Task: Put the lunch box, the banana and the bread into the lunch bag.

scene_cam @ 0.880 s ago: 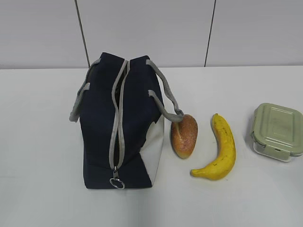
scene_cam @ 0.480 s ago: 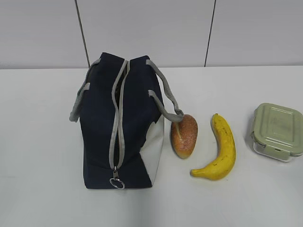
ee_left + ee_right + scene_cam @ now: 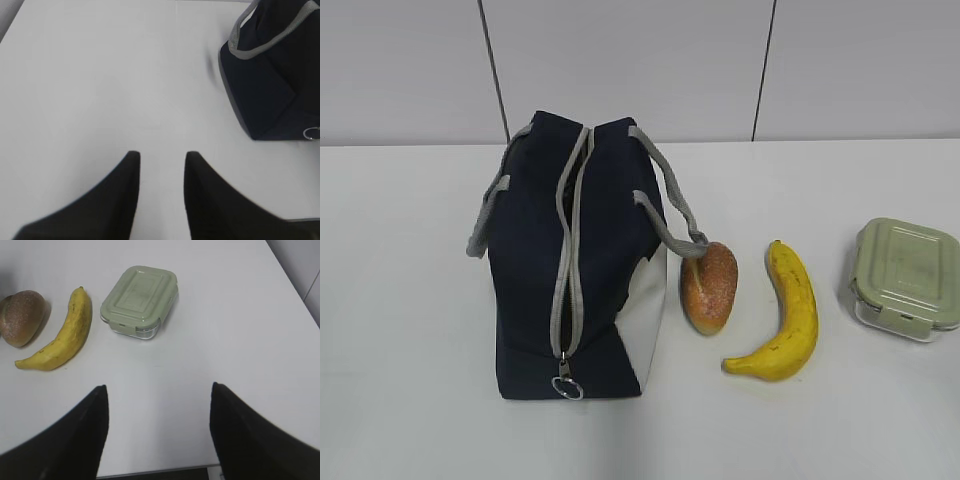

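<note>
We work over a plain white table [image 3: 410, 300]. Ahead and to the right of our left gripper [image 3: 161, 159] the bag [image 3: 575, 265] stands on it. Ahead of our right gripper [image 3: 156, 390], a little left of its centre line, the lunch box [image 3: 140, 301] sits on the table; the banana [image 3: 62, 332] lies further left, and the bread [image 3: 21, 317] beyond that, each apart from the next.

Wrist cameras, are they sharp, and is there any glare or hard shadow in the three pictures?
Left wrist view: left gripper fingers blurred, lunch bag slightly soft. Right wrist view: right gripper fingers blurred, lunch box and banana clear. Exterior view: sharp, even light, faint shadows under the bread, no glare.
</note>
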`<action>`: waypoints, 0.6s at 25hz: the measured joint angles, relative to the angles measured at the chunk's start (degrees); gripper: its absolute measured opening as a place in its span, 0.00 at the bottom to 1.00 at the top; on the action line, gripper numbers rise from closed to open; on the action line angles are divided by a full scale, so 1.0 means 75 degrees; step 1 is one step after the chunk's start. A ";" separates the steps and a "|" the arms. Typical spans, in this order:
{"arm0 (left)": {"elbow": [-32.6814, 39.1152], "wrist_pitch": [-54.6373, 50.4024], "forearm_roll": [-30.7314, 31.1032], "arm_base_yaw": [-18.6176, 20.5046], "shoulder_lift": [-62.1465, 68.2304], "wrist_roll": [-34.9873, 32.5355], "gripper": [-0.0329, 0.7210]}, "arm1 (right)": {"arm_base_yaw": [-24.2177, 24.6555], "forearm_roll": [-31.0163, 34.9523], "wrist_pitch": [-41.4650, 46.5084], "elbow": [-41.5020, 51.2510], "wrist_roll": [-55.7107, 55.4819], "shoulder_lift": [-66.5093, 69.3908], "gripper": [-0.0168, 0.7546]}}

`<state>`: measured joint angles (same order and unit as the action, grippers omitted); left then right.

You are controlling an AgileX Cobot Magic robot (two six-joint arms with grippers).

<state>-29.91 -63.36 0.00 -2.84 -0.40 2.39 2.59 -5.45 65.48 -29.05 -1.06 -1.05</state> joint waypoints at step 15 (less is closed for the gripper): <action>-0.2820 0.0053 -0.0583 -0.0007 0.3847 0.0000 0.36 | 0.0000 0.0000 0.0014 0.0000 0.0000 0.0000 0.63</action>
<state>-51.06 -62.96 -4.37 -2.89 28.45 2.39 2.59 -5.45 65.59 -29.05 -1.06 -1.05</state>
